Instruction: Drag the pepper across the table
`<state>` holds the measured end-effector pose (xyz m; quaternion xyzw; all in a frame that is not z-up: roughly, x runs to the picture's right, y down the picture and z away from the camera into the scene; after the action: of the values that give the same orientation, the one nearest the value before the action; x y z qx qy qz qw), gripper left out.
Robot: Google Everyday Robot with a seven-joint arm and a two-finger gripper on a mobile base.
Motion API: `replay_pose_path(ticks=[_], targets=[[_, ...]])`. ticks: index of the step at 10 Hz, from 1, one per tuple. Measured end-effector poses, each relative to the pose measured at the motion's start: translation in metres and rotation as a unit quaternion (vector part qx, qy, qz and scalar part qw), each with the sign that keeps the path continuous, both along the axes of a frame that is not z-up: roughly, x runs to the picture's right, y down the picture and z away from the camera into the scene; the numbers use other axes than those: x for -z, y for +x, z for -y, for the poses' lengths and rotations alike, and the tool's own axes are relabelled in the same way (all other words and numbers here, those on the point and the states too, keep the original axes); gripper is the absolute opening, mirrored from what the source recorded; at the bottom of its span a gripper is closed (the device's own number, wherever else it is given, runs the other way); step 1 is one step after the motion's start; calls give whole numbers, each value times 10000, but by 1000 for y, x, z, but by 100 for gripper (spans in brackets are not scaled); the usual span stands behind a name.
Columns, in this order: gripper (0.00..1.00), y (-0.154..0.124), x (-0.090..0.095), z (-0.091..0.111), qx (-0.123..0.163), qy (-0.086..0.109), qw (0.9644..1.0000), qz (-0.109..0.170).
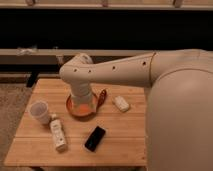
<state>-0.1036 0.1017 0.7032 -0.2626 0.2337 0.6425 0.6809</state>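
Wooden table (122,145): light planks with seams running left to right; every other item listed here stands or lies on it
White cup (39,111): upright near the left edge, mouth facing up
White bottle (58,134): lying on its side just beside the cup, narrow end toward the cup, body reaching toward the front edge
Orange bowl (80,114): round, about mid-table, its inside largely covered by the arm's end
Gripper (83,104): down over the bowl at the end of the arm; how wide it stands and whether it has hold of anything cannot be told
Black phone (95,138): flat, set at a slant, in front of the bowl and apart from it
Pepper (102,96): dark red and slender, at the bowl's right rim and seemingly touching it; long axis steep, running from the lower left by the rim up toward the far right; which end is the stem cannot be told
Small white block (121,103): right of the pepper, near it but apart
Arm (125,72): thick, pale, reaching in from the right and bending down over the bowl
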Motion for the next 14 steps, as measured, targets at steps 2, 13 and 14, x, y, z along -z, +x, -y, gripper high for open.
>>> replay_pose_path(ticks=[2,13,14], targets=[[65,0,0,0,1,0,10000,1],[65,40,-105,47,-387,502,9973,-367],[65,43,-123,50,-412,544,9969,-401]])
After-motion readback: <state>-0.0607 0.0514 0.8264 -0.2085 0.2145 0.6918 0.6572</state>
